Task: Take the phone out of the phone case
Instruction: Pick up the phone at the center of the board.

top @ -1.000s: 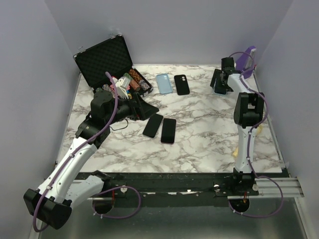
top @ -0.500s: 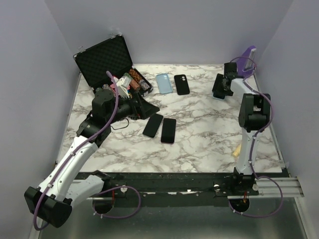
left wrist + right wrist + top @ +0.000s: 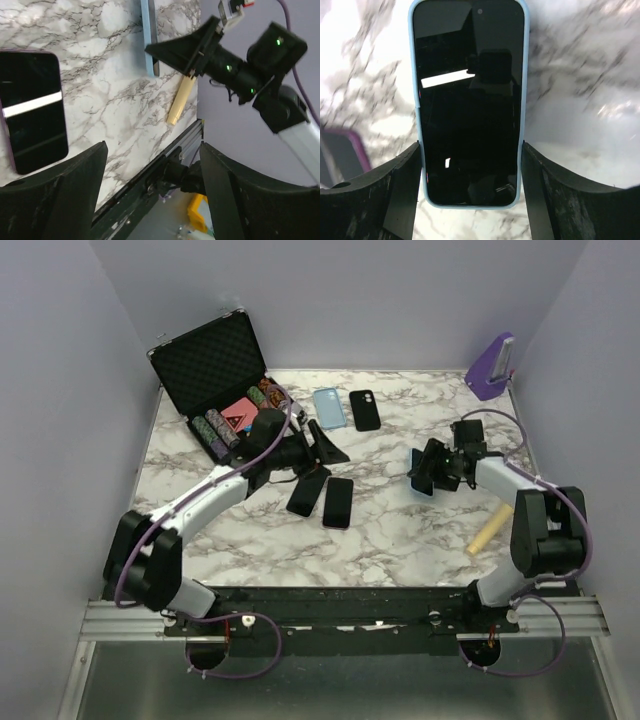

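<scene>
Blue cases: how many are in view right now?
2. One blue case lies flat at the far side, centre; the other wraps the phone gripped in the right pincer. The left arm may hide more.

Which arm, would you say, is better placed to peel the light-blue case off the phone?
Left, likely: the open, empty left gripper faces the light-blue-cased black phone, which the right gripper clamps.

A white marble-patterned table [image 3: 400, 530] with grey veins fills the middle of the top view, boxed in by plain pale lavender walls [image 3: 380, 300] at the back, left and right. Along its lower edge runs a black metal rail [image 3: 340, 602], with a dull grey floor [image 3: 350, 690] below, all in soft, even light.
</scene>
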`<action>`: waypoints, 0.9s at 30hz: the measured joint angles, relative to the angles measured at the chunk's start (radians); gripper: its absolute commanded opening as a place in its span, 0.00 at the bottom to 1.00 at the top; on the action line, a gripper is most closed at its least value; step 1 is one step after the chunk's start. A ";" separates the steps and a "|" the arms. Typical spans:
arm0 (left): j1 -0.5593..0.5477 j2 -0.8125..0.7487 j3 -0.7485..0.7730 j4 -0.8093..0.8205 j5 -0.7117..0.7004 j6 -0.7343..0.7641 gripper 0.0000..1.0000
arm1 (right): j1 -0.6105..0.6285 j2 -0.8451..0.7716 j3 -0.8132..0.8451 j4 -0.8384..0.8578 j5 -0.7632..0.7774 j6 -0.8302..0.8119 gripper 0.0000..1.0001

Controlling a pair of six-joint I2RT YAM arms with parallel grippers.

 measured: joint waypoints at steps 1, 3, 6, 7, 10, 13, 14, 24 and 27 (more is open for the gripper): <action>-0.013 0.044 0.025 -0.001 -0.007 -0.024 0.83 | 0.002 -0.032 -0.036 0.011 -0.024 0.010 0.00; -0.041 0.143 0.088 -0.010 -0.011 -0.058 0.83 | 0.003 -0.111 -0.125 0.044 -0.088 0.035 0.00; -0.079 0.293 0.206 -0.011 -0.011 -0.119 0.83 | 0.002 -0.188 -0.221 0.103 -0.160 0.067 0.01; -0.093 0.343 0.243 -0.021 -0.013 -0.143 0.83 | 0.002 -0.206 -0.249 0.126 -0.181 0.077 0.00; -0.126 0.429 0.322 -0.055 -0.029 -0.196 0.83 | 0.002 -0.248 -0.320 0.180 -0.230 0.107 0.00; -0.147 0.494 0.387 -0.089 -0.060 -0.240 0.83 | 0.002 -0.294 -0.371 0.218 -0.261 0.134 0.00; -0.153 0.513 0.403 -0.093 -0.064 -0.249 0.83 | 0.002 -0.305 -0.377 0.225 -0.270 0.139 0.00; -0.208 0.751 0.621 -0.135 -0.071 -0.286 0.80 | 0.002 -0.370 -0.378 0.282 -0.361 0.172 0.00; -0.227 0.774 0.647 -0.137 -0.070 -0.275 0.73 | 0.002 -0.394 -0.379 0.282 -0.387 0.176 0.00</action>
